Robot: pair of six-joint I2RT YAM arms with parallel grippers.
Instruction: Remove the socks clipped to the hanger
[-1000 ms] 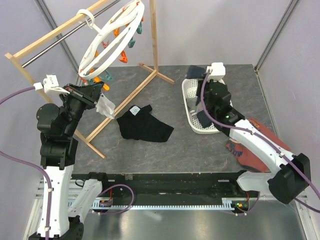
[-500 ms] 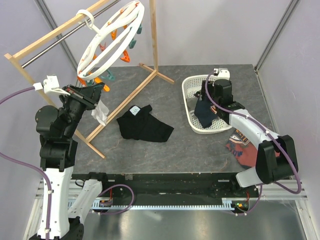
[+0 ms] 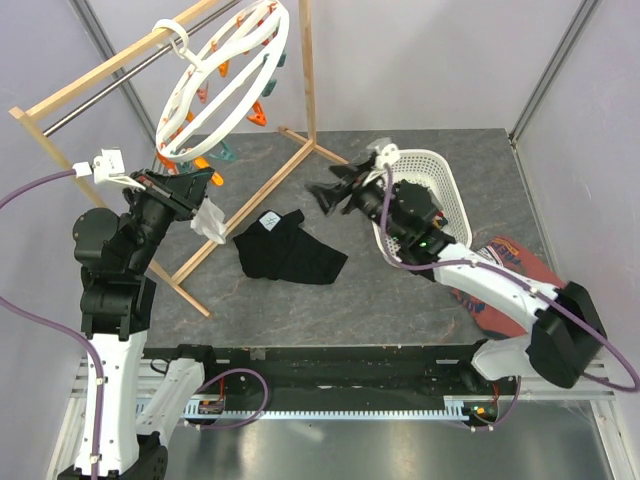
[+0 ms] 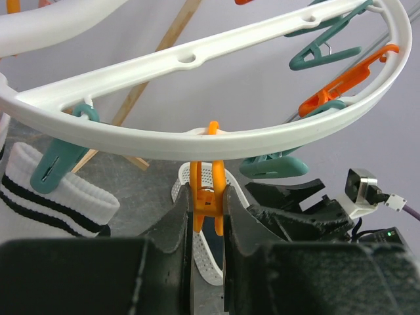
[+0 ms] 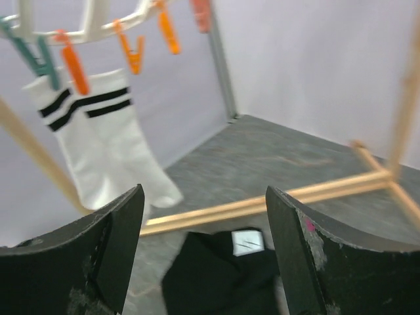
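White basket [image 3: 452, 190], interior mostly hidden, socks [image 5: 98, 151] pegged

Top external: fixed high behind the arm bases, looking down and forward over the whole table [image 3: 260, 300], from a distance. Left wrist: tilted slightly downward, close beneath the hanger [image 4: 197, 138], with an orange peg [image 4: 209, 197] centred. Right wrist: raised, facing level across the table. Both wrist views share the striped sock [image 4: 59, 197]. All three show the hanger.
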